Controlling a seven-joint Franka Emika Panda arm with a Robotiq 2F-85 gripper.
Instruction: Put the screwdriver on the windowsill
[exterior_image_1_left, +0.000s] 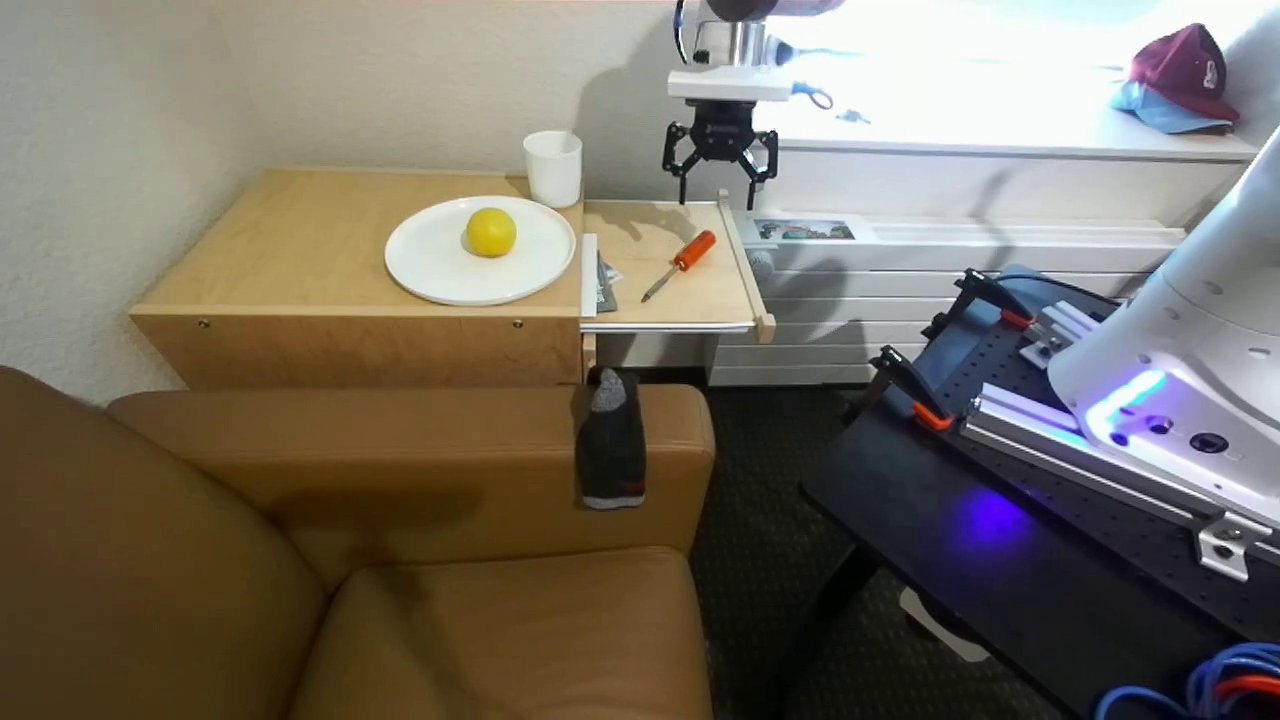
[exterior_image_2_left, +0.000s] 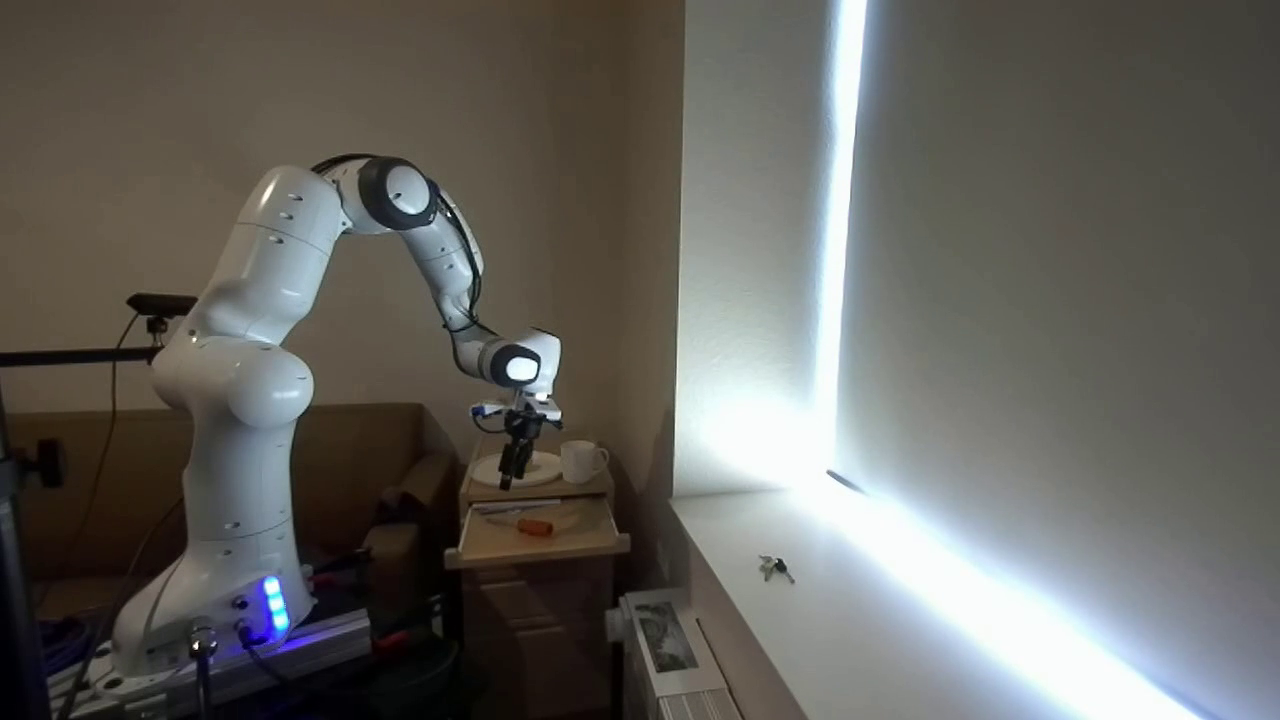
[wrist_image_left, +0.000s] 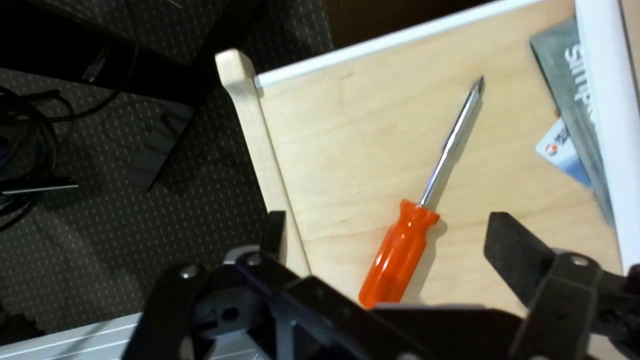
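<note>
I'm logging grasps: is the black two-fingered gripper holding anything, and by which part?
Nothing is held: the open gripper hangs above the slim red-orange-handled, metal-shafted screwdriver, which lies on the light wooden drawer.

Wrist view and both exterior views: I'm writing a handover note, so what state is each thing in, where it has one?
Fingers: open, holding nothing.
Drawer: pulled out.
Screwdriver: lying in the drawer, unheld.
Mug: upright.
Plate: right side up, a round yellow item on it.
Windowsill: keys and a cap lying on it.
Sock: draped over the sofa arm.
Base light: lit blue.
</note>
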